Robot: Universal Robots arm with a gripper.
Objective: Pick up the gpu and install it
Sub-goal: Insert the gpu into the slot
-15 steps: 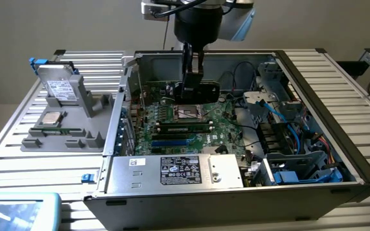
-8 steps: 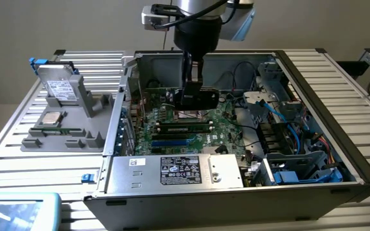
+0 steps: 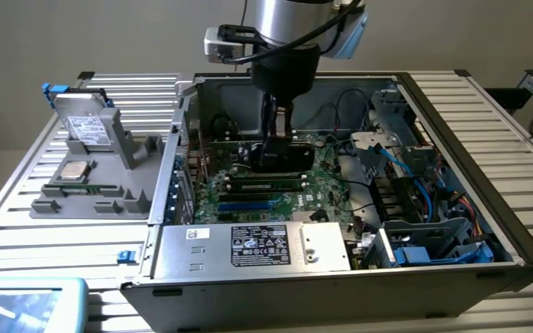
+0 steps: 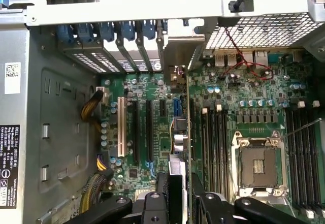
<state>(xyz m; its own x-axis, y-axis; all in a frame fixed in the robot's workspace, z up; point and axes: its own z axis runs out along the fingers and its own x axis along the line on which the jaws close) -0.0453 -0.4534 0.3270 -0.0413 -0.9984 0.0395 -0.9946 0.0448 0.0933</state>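
Black gripper fingers clamped on the gpu, card held on edge low inside the open case, just above the expansion slots of the motherboard. Looks like the install step, card not yet seated; calls for its edge square over one slot. Also inside the case: memory sticks, power supply, blue cables. Beside the case, on the exterior view's left, a grey tray with a hard drive upright and a chip flat.
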